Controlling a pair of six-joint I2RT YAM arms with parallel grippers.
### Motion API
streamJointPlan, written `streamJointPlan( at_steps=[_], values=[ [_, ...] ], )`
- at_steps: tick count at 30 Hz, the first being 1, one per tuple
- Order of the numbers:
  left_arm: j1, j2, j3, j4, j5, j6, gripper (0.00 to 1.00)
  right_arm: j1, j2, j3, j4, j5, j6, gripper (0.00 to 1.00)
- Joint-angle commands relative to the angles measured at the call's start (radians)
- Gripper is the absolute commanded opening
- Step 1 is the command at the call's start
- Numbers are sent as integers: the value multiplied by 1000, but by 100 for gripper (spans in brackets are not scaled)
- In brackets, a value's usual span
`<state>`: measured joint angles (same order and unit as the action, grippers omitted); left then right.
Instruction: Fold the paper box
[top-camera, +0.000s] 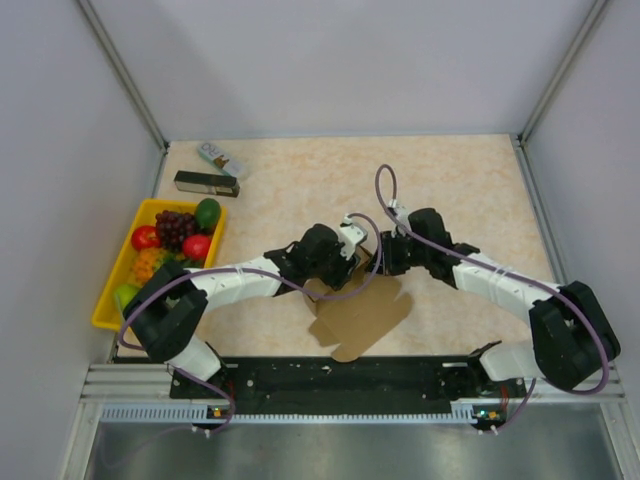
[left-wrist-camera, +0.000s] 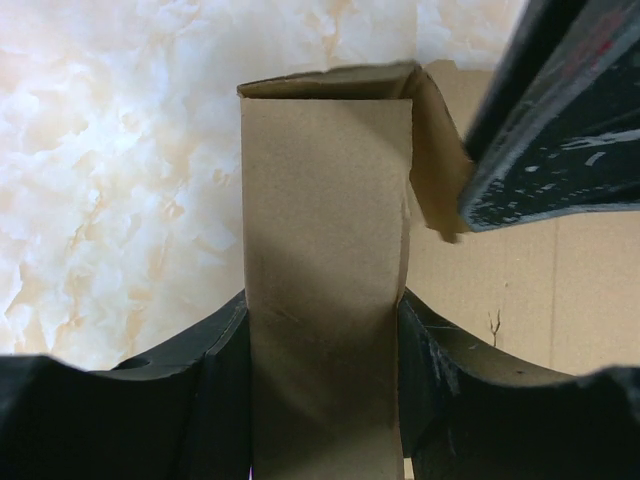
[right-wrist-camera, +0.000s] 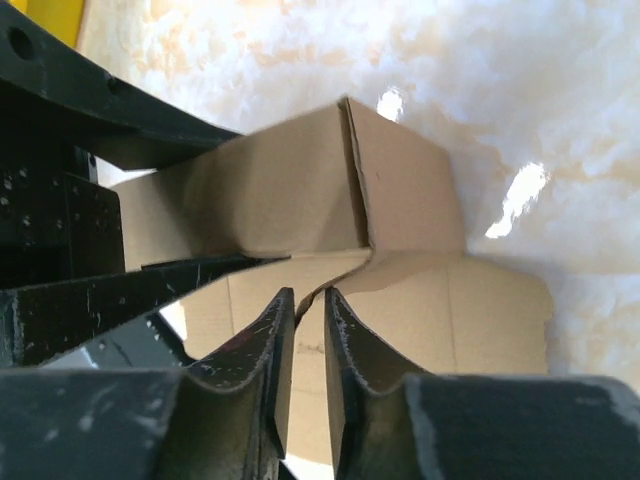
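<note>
The paper box (top-camera: 362, 318) is a brown cardboard sheet, partly folded, lying at the table's near centre. Both grippers meet over its far edge. My left gripper (top-camera: 352, 262) is shut on a raised upright panel (left-wrist-camera: 325, 220), which fills the space between its fingers (left-wrist-camera: 225, 370). My right gripper (top-camera: 380, 256) has its jaws almost together on the edge of a bent flap (right-wrist-camera: 400, 190) at the fold. In the left wrist view the right gripper's black fingers (left-wrist-camera: 560, 120) press a flap at the panel's upper right corner. The flat part of the sheet (right-wrist-camera: 480, 320) lies beneath.
A yellow tray (top-camera: 105, 305) of toy fruit stands at the left edge. A slim black box (top-camera: 206, 183) and a small white packet (top-camera: 222, 158) lie at the far left. Grey walls enclose the table on three sides.
</note>
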<state>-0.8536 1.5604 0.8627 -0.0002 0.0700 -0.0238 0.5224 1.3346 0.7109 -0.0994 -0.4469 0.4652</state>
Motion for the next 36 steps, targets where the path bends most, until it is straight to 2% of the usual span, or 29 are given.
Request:
streamJointPlan(
  at_steps=[1,3,9,13,15,18,19,20,22,28,31,34,36],
  values=[
    [-10,-16,-10,75,73,15,45,11,-32,-22,251,-18,-129,21],
    [-10,-11,-8,72,70,39,45,10,-29,-43,289,-16,-132,26],
    [-9,-16,-11,78,86,38,46,4,-11,-132,513,-76,-109,33],
    [-2,-13,-10,77,105,35,45,-1,-31,-148,486,-24,-192,37],
    [-1,-11,-8,71,103,39,45,-5,-48,-133,396,32,-239,32],
    [-1,-8,-5,66,99,50,45,-9,-64,-134,354,53,-269,22],
    [-2,-8,-5,65,100,56,45,-7,-67,-134,346,57,-270,17],
    [-2,-7,-4,65,99,58,45,-9,-69,-140,349,62,-269,7],
    [-1,-3,1,60,97,65,45,-9,-80,-160,377,53,-266,7],
    [-1,0,7,57,97,65,45,-22,-121,-252,509,123,-137,7],
    [-1,-2,7,55,94,61,45,-33,-138,-274,526,139,2,8],
    [-2,3,10,54,88,59,45,-36,-155,-297,544,111,124,14],
    [-2,4,18,45,83,61,46,-41,-173,-289,500,122,170,18]
  ],
)
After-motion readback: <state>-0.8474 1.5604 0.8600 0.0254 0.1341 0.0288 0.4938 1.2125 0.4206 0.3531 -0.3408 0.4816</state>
